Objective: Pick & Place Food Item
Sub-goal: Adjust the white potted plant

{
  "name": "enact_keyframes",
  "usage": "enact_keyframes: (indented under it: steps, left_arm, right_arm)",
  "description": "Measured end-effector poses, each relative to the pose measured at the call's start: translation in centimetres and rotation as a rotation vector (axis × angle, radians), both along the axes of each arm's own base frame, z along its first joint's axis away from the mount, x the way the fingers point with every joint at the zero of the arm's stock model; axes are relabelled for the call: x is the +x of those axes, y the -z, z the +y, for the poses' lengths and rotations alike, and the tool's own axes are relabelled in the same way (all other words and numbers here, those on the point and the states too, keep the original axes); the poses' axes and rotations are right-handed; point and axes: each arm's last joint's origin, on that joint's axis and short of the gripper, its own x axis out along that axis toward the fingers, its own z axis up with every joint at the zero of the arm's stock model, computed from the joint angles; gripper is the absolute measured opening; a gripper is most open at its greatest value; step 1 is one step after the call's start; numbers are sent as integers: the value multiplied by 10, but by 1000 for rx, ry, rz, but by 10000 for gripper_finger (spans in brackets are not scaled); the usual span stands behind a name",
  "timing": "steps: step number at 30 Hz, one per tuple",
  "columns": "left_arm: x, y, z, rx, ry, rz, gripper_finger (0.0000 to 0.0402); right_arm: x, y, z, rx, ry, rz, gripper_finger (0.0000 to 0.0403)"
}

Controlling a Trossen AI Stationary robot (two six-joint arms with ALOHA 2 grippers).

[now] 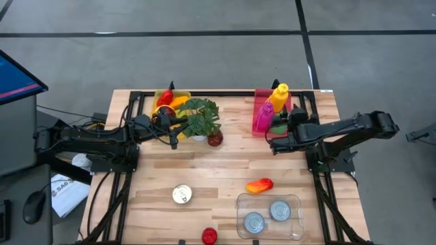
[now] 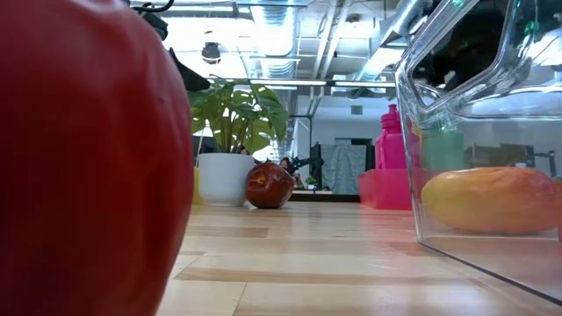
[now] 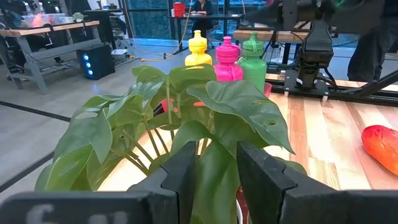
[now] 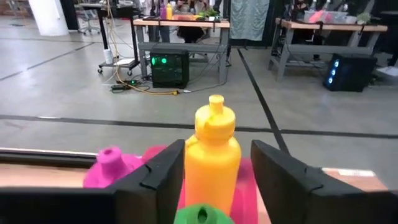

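Looking straight down, we see a wooden table [image 1: 204,163] with a dark arm reaching in from each side. The left gripper [image 1: 172,131] sits at the far left part of the table, right beside a potted plant [image 1: 199,117], just in front of a yellow bin [image 1: 158,99] of red and orange produce. In its wrist view the jaws stand slightly apart with a leaf showing between them, and the leaves fill most of the picture. The right gripper [image 1: 276,141] rests near the far right, just in front of a pink bin [image 1: 259,102] holding a yellow bottle [image 1: 278,96], a magenta bottle [image 1: 263,116] and a green bottle [image 1: 279,126] that is largely hidden. Its jaws stand apart, empty, framing the yellow bottle in the wrist view.

The food item, a red-orange mango [image 1: 259,185], lies on the near right part of the table, well apart from both grippers, just beyond a clear container [image 1: 269,216]. Two tin cans [image 1: 279,210] sit inside that container. A third can [image 1: 181,194] stands alone nearer the left. A red tomato [image 1: 209,235] sits at the near edge; in the low view it blocks the whole left side. A dark red fruit [image 1: 215,139] rests beside the plant pot; we cannot tell what kind it is.
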Motion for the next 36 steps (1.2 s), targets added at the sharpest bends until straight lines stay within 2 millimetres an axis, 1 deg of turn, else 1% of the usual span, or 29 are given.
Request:
enact_keyframes:
  steps: [4,8,13,17,20,24,29,36]
  left_arm:
    - [0,0,0,0,0,1,104]
    - [0,0,0,0,0,0,104]
    - [0,0,0,0,1,0,104]
    - [0,0,0,-1,2,1,104]
    - [0,0,0,-1,2,2,104]
    - [0,0,0,-1,3,1,104]
    - [0,0,0,-1,5,3,104]
    - [0,1,0,-3,4,10,104]
  right_arm:
    - [5,-22,3,-6,-34,68,195]
    - [13,-46,6,-11,-72,126,197]
    - [20,-73,13,-24,-129,189,187]
    - [24,-85,20,-32,-181,233,174]
    - [27,-89,24,-12,-230,272,166]
    - [32,-88,29,50,-307,326,158]
    - [38,-85,32,143,-393,360,151]
    - [46,-82,35,228,-528,408,141]
